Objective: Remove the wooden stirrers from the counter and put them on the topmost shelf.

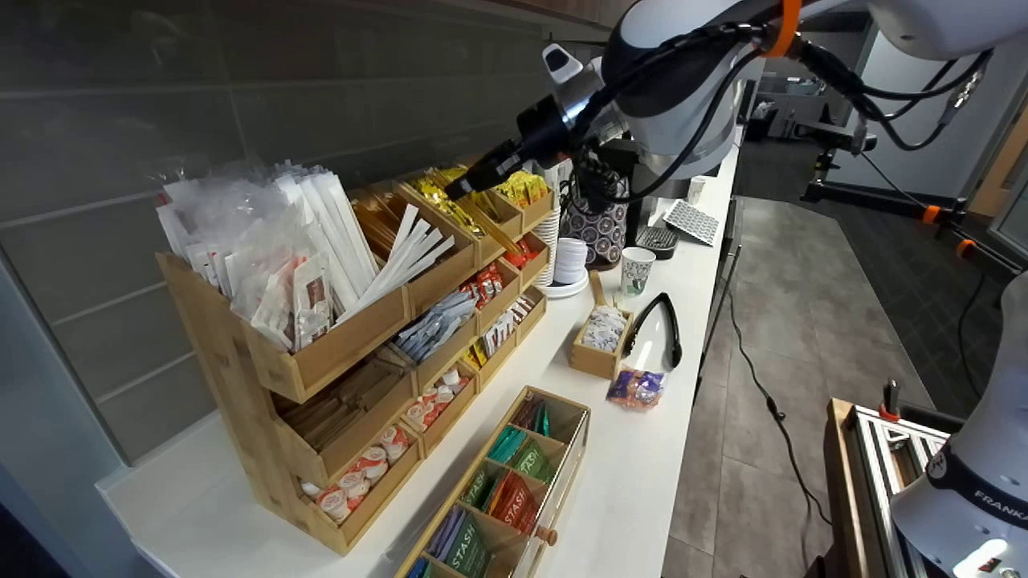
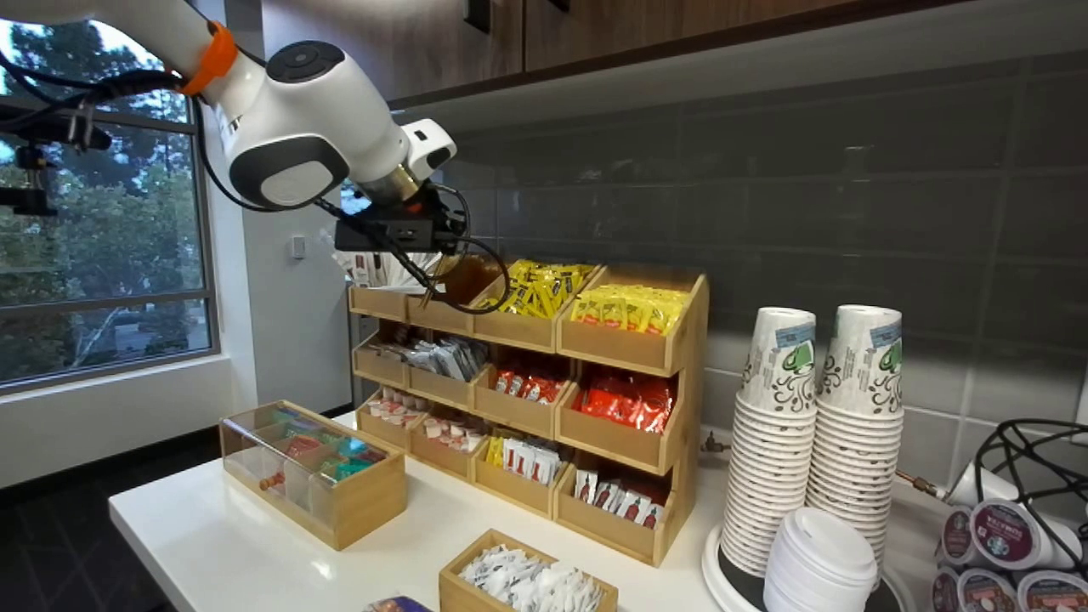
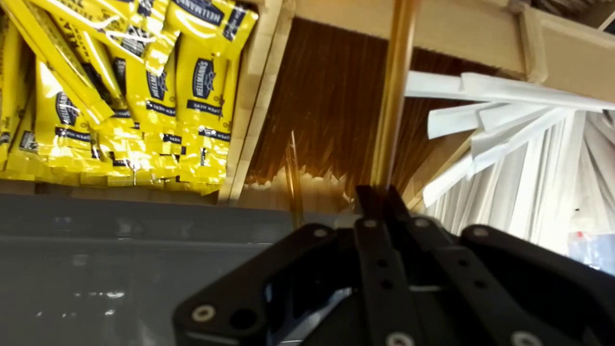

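Stirrers (image 3: 394,96), slim and amber, suspended over the topmost shelf (image 2: 612,344); in the wrist view they cross its front plank (image 3: 346,17), and whether their free end touches anything, or how many they are, cannot be told. The end effector (image 3: 382,194) is closed down to their thickness, pinching them at the wall side; nothing else is gripped. Below, a compartment (image 3: 262,96) holds a stock (image 3: 326,96) of similar brown sticks, with a lone stirrer (image 3: 294,185) jutting up near the wall (image 3: 144,274). The step in hand is judged to be placement, short of release. The next move appears to call for drawing the stirrers back until they fit behind the front plank, turning them in line with the stock, lowering them, and only then letting go. Yellow packets (image 3: 202,86) border the compartment on one side; on the other, white sticks (image 3: 509,89) reach into it and may catch the load on its way down. Farther out, the arm (image 2: 340,110) extends over the rack (image 1: 229,385), which stands on the tabletop (image 2: 212,527) near a tea box (image 2: 370,501).
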Motion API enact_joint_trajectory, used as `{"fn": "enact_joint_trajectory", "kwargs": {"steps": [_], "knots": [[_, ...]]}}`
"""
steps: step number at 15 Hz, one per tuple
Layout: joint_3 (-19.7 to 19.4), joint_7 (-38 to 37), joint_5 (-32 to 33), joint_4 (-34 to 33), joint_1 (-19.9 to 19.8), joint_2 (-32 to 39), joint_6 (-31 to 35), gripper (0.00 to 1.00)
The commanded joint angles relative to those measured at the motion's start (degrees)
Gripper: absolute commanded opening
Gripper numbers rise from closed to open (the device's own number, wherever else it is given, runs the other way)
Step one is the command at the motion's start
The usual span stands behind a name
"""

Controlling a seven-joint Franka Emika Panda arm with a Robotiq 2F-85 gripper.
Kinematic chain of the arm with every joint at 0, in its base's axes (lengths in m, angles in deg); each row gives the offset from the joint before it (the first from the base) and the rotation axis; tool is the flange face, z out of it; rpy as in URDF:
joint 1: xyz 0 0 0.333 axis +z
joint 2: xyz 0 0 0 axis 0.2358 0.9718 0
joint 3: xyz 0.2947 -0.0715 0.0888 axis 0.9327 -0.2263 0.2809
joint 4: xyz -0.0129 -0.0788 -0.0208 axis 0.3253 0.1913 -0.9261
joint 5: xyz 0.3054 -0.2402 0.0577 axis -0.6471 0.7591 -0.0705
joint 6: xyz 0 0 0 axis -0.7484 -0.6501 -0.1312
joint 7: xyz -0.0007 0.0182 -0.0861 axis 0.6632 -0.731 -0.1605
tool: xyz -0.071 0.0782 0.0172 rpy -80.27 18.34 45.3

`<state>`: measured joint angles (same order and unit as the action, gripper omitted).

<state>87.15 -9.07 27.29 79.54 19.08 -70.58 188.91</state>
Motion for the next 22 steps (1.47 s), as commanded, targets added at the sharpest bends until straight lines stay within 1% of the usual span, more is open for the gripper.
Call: {"fn": "enact_joint_trajectory", "kwargs": {"steps": [1, 7, 10, 16, 22], "knots": [[0.7, -0.4, -1.3, -6.6, 0.5, 5.2, 2.0, 0.02], [2.0, 0.7, -2.0, -14.5, 0.0, 10.8, 3.5, 0.02], [2.8, 1.2, -2.1, -17.1, -0.4, 13.1, 4.8, 0.02], [4.5, 1.5, -1.4, -20.3, -1.1, 17.0, 7.5, 0.02], [4.7, 1.4, -0.5, -21.3, -1.4, 19.5, 8.7, 0.02]]}}
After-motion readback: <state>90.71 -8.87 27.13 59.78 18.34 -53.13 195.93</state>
